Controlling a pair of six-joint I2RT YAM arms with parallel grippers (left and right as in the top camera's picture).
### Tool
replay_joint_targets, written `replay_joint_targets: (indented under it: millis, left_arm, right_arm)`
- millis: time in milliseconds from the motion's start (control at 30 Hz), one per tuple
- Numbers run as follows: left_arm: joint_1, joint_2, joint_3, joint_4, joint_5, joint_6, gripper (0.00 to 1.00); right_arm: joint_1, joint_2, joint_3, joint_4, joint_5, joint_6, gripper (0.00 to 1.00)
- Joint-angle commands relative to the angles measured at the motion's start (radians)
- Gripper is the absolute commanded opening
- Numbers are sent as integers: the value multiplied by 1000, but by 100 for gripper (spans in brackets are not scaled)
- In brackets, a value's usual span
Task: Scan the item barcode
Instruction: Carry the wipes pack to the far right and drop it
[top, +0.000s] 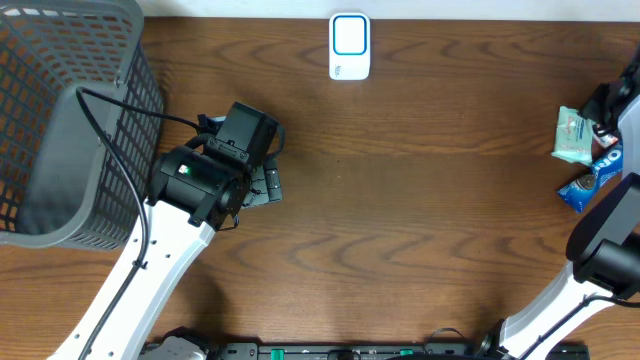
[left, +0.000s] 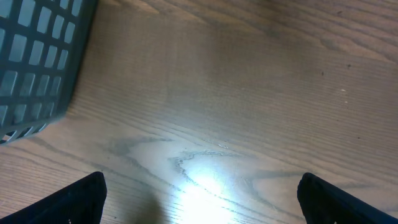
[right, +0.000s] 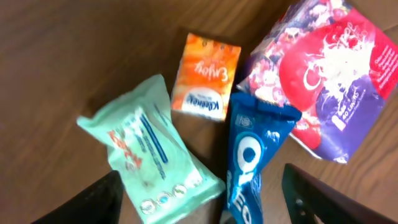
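Note:
Several packaged items lie at the table's right edge: a mint-green wipes pack (right: 149, 158) (top: 574, 136), a blue Oreo pack (right: 254, 155) (top: 590, 182), an orange Kleenex pack (right: 206, 76) and a purple-red bag (right: 329, 74). My right gripper (right: 208, 202) hovers above them, open, its dark fingers (right: 93, 202) either side of the wipes and the Oreo pack, holding nothing. The white scanner with a blue-framed window (top: 349, 46) sits at the back centre. My left gripper (left: 202, 199) (top: 263, 184) stands wide open over bare wood, left of centre.
A grey mesh basket (top: 60, 120) (left: 37, 62) fills the left end of the table, with the left arm just beside it. The right arm (top: 610, 250) rises along the right edge. Brown wood lies between scanner and items.

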Motion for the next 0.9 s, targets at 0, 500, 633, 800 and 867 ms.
replay_joint_targets:
  millis: [0, 500, 633, 800, 867]
  left_arm:
    - [3, 6, -2, -3, -2, -2, 98]
    - [3, 6, -2, -3, -2, -2, 98]
    - [3, 6, -2, -3, -2, -2, 98]
    - [3, 6, -2, -3, -2, -2, 98]
    - [3, 6, -2, -3, -2, -2, 98]
  right_arm:
    - [12, -53, -1, -21, 14, -3, 89]
    - [128, -571, -14, -467, -388, -2, 99]
    - [180, -701, -89, -531, -454, -3, 99]
    - [270, -914, -297, -505, -462, -2, 99]
    - [301, -999, -386, -487, -477, 22, 99]
